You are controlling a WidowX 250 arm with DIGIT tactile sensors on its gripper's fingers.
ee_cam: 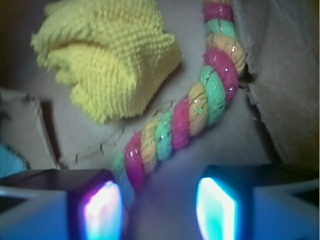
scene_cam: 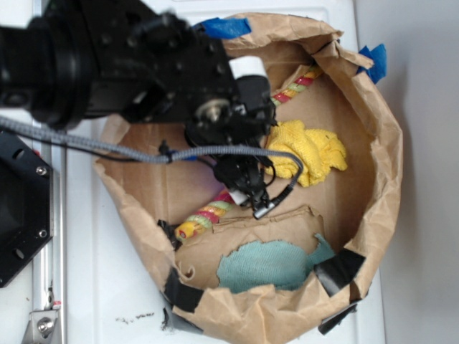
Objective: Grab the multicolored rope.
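Multicolored rope (scene_cam: 203, 215): lies in the brown paper bag (scene_cam: 373, 129), long axis diagonal from lower left to upper right, passing under the arm and beside the yellow cloth (scene_cam: 310, 150). Claw (scene_cam: 247, 188): released, jaws spread either side of the rope. Teal cloth (scene_cam: 265, 264): at the bag's near wall.
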